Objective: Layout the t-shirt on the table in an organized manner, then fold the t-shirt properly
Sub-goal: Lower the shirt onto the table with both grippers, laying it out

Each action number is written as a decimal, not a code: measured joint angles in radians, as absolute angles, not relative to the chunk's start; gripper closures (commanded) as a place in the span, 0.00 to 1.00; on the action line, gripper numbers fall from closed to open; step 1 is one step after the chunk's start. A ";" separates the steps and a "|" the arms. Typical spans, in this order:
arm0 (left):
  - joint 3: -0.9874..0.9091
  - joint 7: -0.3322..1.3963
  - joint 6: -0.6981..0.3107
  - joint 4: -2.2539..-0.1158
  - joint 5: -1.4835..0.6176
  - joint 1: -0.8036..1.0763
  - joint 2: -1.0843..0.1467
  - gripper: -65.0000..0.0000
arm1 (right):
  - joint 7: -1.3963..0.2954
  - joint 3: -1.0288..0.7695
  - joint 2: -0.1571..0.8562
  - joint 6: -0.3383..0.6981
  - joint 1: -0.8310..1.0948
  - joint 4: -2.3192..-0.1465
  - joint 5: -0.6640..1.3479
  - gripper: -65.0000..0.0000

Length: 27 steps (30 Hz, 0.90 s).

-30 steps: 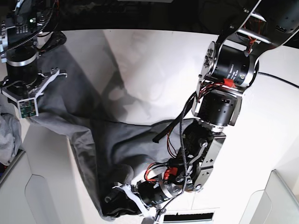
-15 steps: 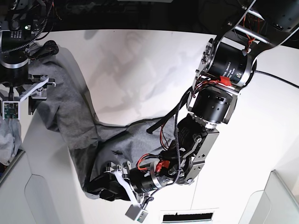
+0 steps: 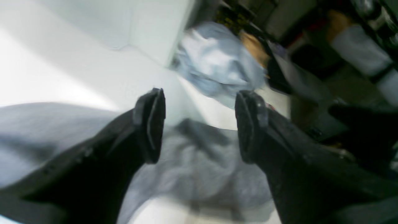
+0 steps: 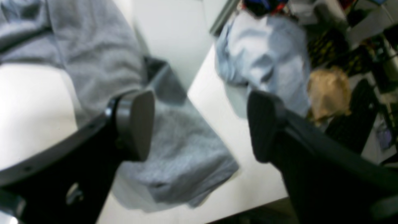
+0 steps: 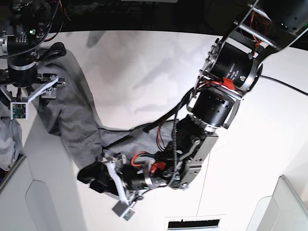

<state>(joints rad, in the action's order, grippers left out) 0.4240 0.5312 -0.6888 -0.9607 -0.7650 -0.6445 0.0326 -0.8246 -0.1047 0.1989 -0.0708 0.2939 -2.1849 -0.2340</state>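
Jaws of left gripper [image 3: 199,124] stand wide apart w/ nothing between; we see the t-shirt [image 5: 72,115] crumpled just below them, lying on the table [image 5: 144,67]. Farther off, right gripper [image 4: 199,124] also gapes, empty, over shirt's other end at table edge.

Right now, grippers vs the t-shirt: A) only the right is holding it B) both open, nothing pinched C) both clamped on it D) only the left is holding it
B: the left gripper and right gripper both stand with jaws wide apart, the t-shirt lying loose behind the gaps.
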 measured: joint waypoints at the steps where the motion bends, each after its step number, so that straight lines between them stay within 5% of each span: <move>1: 0.410 0.553 -0.689 -0.961 -0.764 -0.643 0.003 0.43 | -0.824 -0.104 0.199 -0.029 0.294 -2.146 -0.197 0.31; 4: 0.377 0.554 -0.685 -0.961 -0.760 -0.609 -0.101 0.43 | -0.830 -0.077 0.199 0.061 0.297 -2.035 -0.141 0.31; 9: 0.368 0.451 -0.685 -0.960 -0.652 -0.512 -0.242 0.43 | -0.828 -0.019 0.199 0.056 0.300 -1.990 -0.146 0.31; 17: 0.373 0.343 -0.617 -0.960 -0.536 -0.391 -0.238 0.44 | -0.778 -0.008 0.168 0.003 0.297 -1.847 -0.192 0.31; 23: 0.368 0.316 -0.591 -0.960 -0.530 -0.382 -0.220 0.95 | -0.759 -0.009 0.162 -0.105 0.292 -1.784 -0.318 0.34; 27: 0.372 0.326 -0.572 -0.960 -0.526 -0.372 -0.169 1.00 | -0.759 -0.011 0.171 -0.140 0.291 -1.753 -0.330 0.51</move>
